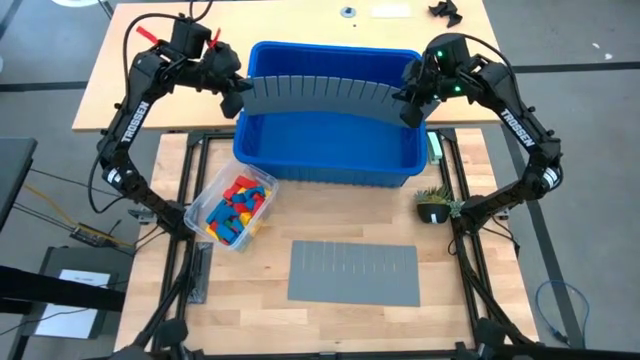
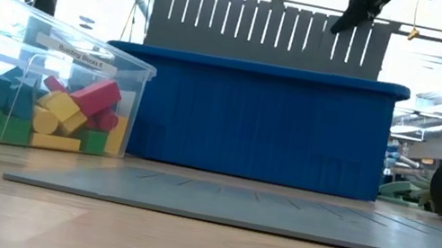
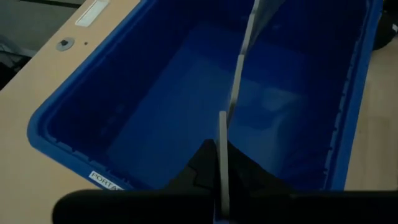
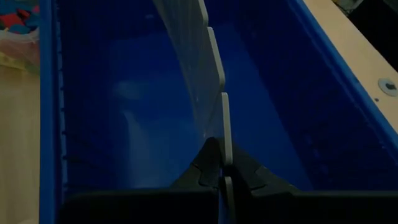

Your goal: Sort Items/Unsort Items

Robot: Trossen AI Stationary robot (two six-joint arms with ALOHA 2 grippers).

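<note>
My left gripper [image 1: 240, 97] and right gripper [image 1: 408, 103] are each clamped on an end of a grey slotted divider [image 1: 325, 97], holding it upright on edge above the blue bin [image 1: 330, 165], slots up; its long axis runs along the bin's length from one gripper to the other, bowing slightly. In the low view my arms are cut off at the top edge, and the divider's lower edge is hidden behind the bin wall, so I cannot tell whether it touches the bin floor. The blocks [image 1: 238, 207] lie jumbled in a clear tub [image 1: 205, 205] on the counter [image 1: 250, 300], just beside the bin's near left corner; they point every way, and those underneath are hidden. A second divider [image 1: 354, 272] lies flat in front of the bin.
</note>
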